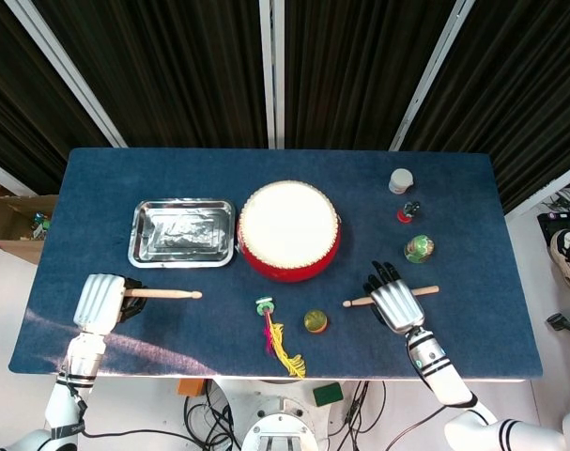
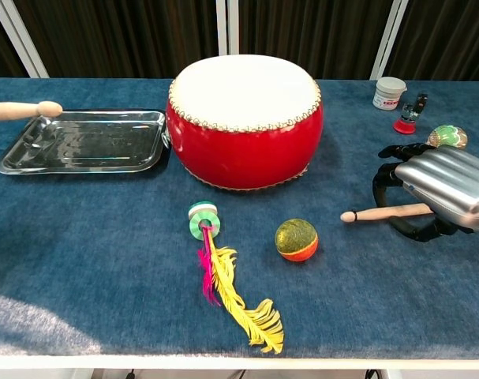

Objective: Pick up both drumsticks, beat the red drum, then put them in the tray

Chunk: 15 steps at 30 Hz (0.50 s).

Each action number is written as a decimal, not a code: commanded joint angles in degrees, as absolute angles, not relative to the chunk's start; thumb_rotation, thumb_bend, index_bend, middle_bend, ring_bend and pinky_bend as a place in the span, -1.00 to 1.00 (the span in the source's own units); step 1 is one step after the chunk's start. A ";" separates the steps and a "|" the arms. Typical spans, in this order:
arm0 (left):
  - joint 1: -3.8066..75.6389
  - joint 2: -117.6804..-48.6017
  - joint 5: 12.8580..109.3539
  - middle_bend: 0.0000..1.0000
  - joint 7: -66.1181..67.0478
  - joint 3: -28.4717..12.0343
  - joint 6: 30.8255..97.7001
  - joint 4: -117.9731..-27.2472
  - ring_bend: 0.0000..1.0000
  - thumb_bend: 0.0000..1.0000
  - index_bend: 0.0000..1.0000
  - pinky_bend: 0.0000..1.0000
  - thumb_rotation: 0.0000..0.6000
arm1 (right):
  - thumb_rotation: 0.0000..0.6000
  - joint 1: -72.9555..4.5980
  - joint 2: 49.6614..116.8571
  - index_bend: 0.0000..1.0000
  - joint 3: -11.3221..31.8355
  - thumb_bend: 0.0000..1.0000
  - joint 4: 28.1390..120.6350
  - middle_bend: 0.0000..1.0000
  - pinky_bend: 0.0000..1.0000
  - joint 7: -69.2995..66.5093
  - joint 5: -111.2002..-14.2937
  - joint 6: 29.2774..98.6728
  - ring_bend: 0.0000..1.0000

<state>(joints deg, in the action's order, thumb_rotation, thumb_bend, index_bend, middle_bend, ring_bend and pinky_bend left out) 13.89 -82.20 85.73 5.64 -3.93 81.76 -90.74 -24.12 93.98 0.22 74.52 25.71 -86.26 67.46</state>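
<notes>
Rectangular table covered in dark blue cloth (image 1: 472, 188), standing on a pale floor (image 1: 7, 282). Behind the table's far edge hangs a black pleated curtain (image 1: 172, 66) crossed by white metal frame bars (image 1: 271, 70). A brown cardboard box (image 1: 12, 218) sits beyond the left edge; black cables (image 1: 205, 418) lie below the near edge.

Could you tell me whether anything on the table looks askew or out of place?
Nothing stands out. The drum sits upright, the tray lies flat and empty, and each hand, left and right, holds a drumstick.
</notes>
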 commanded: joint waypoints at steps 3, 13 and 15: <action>13.90 -81.88 86.00 1.00 5.63 -4.12 82.06 -91.06 1.00 -0.10 1.00 1.00 1.00 | 1.00 -23.17 93.14 0.38 1.01 0.06 76.45 -0.18 -0.58 16.37 -87.84 71.18 -0.74; 13.87 -81.55 85.87 1.00 5.90 -4.03 81.81 -91.94 1.00 -0.10 1.00 1.00 1.00 | 1.00 -18.11 87.63 0.38 5.11 0.08 80.45 -0.13 -0.57 -37.14 -84.89 78.12 -0.71; 13.90 -81.65 85.77 1.00 6.08 -4.04 81.70 -92.12 1.00 -0.10 1.00 1.00 1.00 | 1.00 -17.73 87.06 0.37 5.88 0.08 80.42 -0.11 -0.57 -49.61 -83.52 76.63 -0.69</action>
